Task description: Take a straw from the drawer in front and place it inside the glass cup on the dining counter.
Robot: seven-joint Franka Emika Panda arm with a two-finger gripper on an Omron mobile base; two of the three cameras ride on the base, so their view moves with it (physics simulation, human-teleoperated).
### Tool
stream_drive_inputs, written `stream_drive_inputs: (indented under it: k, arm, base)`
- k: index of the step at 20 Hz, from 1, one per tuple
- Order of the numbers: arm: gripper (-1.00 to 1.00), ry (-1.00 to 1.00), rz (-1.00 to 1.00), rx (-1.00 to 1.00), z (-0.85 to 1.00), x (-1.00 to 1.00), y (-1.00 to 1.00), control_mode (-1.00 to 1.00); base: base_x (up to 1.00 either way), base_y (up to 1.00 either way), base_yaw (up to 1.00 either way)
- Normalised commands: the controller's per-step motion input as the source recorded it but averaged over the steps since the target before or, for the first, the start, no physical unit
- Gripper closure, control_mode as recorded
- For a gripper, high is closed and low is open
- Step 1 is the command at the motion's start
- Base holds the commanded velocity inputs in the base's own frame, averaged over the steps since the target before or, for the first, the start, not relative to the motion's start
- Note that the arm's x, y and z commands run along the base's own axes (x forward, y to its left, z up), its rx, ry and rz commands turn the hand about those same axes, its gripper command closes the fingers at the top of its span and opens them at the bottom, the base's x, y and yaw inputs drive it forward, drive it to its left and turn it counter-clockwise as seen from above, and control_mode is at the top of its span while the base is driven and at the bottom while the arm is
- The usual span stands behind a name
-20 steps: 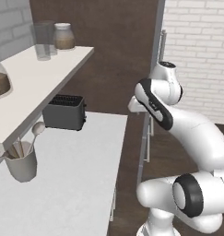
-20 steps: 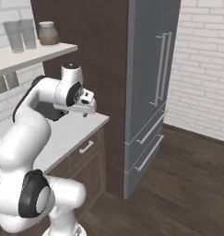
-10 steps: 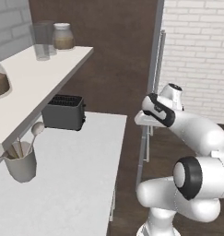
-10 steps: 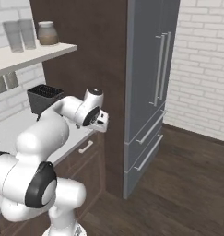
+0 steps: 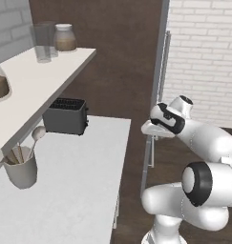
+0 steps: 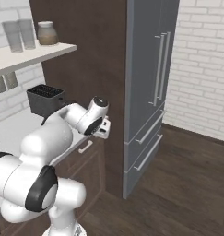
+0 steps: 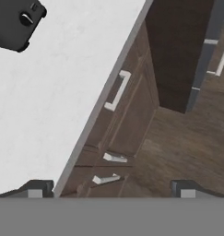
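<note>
Over the last second the white arm with dark joints swings down and forward, so its two-finger claw (image 6: 105, 131), earlier held high beside the dark brown cabinet wall, now hangs lower, just off the front edge of the narrow white tabletop (image 5: 84, 176). In the right base view it has moved from above that tabletop to in front of the brown drawer front with its pale handle (image 6: 85, 146).

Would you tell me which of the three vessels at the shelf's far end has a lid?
The squat jar with brown contents; the two tall clear glasses beside it are open-topped.
</note>
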Motion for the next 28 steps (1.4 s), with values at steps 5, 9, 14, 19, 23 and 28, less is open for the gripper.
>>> stream_drive_inputs:
  k: [5,9,14,19,23,28]
  arm:
    - [-1.0,0.0,0.01,0.07,-0.47,0.0,0.0,-1.0]
    - [-1.0,0.0,0.02,0.07,-0.47,0.0,0.0,-1.0]
    - [-1.0,0.0,0.01,0.08,-0.36,0.01,0.0,-1.0]
    - [-1.0,0.0,0.01,0.03,-0.19,0.03,0.0,-1.0]
    - [-1.0,0.0,0.0,0.04,-0.24,0.03,0.0,-1.0]
    - [-1.0,0.0,0.0,0.05,-0.36,0.14,0.06,-1.0]
  base:
    - [0.0,0.0,0.0]
    - [0.0,0.0,0.0]
    - [0.0,0.0,0.0]
    - [0.0,0.0,0.0]
    - [0.0,0.0,0.0]
    - [0.0,0.0,0.0]
